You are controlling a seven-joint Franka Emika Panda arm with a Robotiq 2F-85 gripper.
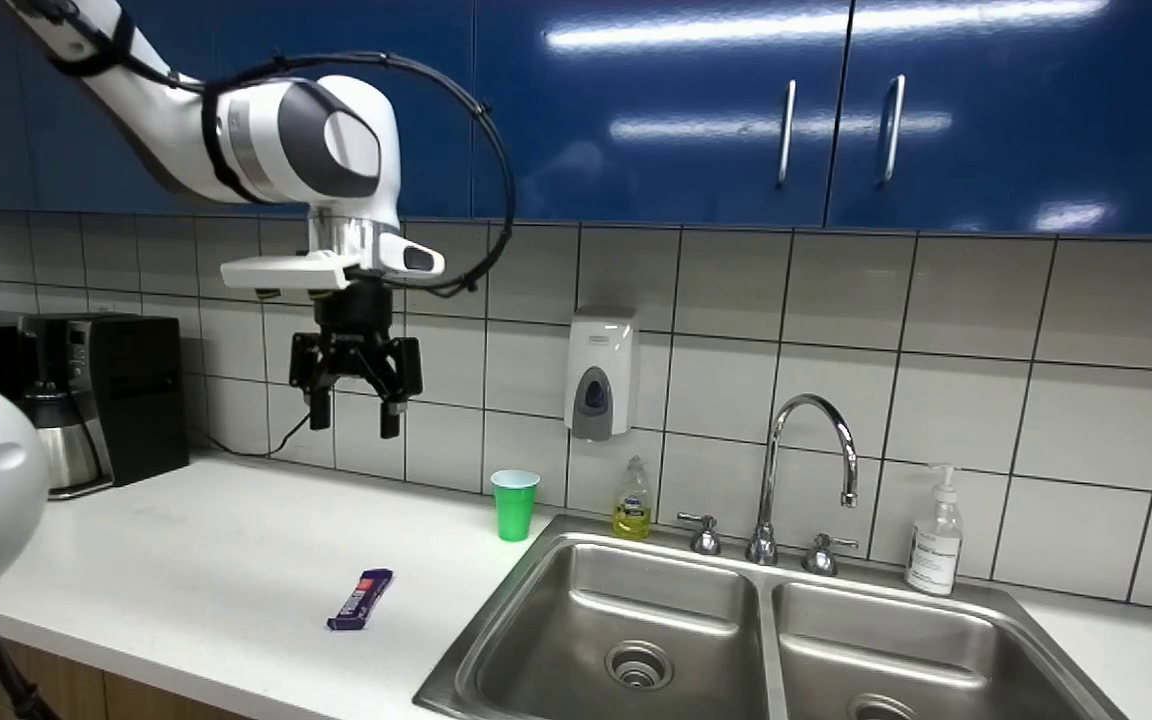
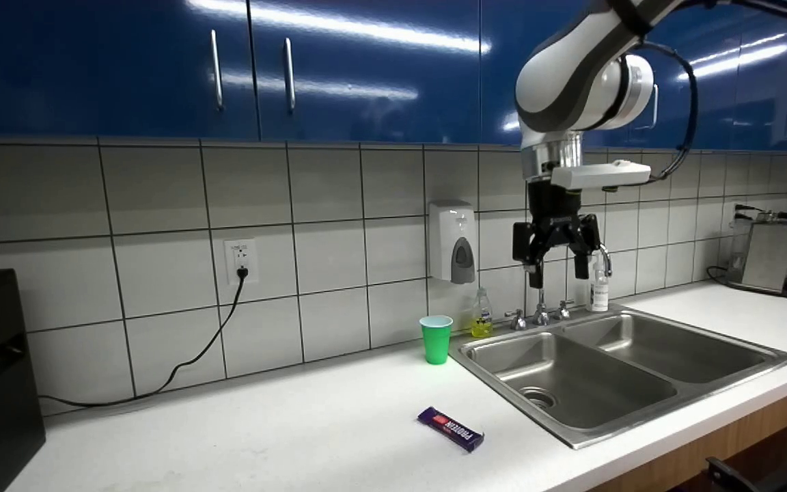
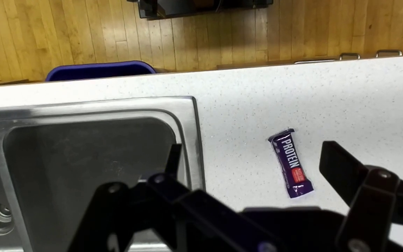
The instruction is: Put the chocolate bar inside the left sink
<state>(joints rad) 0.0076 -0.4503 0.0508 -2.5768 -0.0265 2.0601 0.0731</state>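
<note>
Holding nothing, the gripper [image 3: 254, 154] hangs with jaws spread, and in the wrist view the bar [image 3: 290, 164] lies on the desk [image 3: 243, 105] below, toward its three o'clock, long axis from eleven to five, so the jaws should probably fit across it.

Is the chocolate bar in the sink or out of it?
Out. The chocolate bar lies on the white counter, beside the left sink.

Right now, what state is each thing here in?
Gripper: open, holding nothing.
Chocolate bar: wrapped, lying on counter.
Left sink: bar not yet inside.
Green cup: upright.
Bottle of yellow liquid: upright, partly full.
Pump bottle: upright.
Faucet: no visible flow.
Blue cabinet doors: shut.
Black plug: in wall outlet.
</note>
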